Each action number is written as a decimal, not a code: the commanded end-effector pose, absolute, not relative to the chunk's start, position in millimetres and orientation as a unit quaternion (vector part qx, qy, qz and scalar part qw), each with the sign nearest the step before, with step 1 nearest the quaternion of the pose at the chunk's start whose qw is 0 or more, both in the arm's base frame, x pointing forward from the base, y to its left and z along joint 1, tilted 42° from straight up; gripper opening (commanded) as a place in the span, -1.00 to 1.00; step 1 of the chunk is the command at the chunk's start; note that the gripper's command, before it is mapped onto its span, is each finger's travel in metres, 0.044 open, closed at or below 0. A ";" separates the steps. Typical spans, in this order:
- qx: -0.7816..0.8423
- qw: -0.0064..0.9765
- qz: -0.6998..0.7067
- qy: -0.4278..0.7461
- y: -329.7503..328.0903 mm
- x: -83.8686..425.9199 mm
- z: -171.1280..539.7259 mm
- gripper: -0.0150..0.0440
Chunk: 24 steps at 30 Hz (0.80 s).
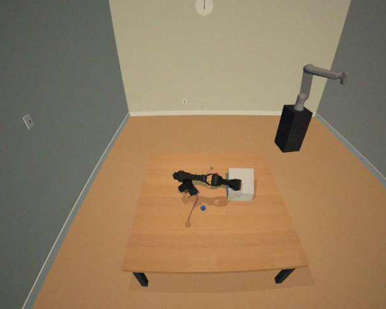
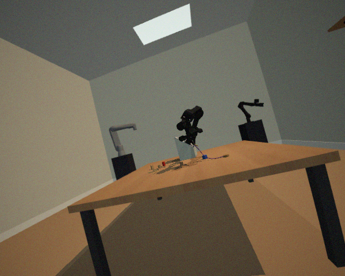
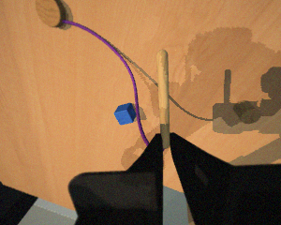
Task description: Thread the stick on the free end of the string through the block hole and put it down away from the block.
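Observation:
My gripper (image 3: 165, 138) is shut on the stick with the string. The pale stick (image 3: 163, 89) (image 1: 187, 196) points out beyond the fingertips, held above the table. The purple string (image 3: 133, 80) (image 1: 193, 206) (image 2: 200, 150) runs in a curve from the fingertips to the round wooden button (image 3: 49, 12) (image 1: 187, 224) (image 2: 226, 155), which lies on the table. I cannot make out the block's hole in any view. A small brownish piece (image 2: 180, 163) on the table, below and left of the gripper in the exterior view, may be the block. The arm hides much in the top view.
A blue cube (image 3: 125, 113) (image 1: 203, 207) (image 2: 204, 157) lies close beside the string. A red object (image 1: 216, 173) (image 2: 164, 163) and small light pieces (image 2: 151, 167) stand on the table's far side from the button. The arm's base is on a large white box (image 1: 246, 177) (image 2: 185, 151).

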State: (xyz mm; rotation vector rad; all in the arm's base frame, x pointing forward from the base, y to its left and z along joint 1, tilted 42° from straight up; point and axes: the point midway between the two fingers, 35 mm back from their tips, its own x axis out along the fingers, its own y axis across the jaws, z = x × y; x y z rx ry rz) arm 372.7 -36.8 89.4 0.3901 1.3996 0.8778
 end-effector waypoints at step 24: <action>-0.136 0.675 0.622 0.373 -38.7 375.3 89.7 -0.49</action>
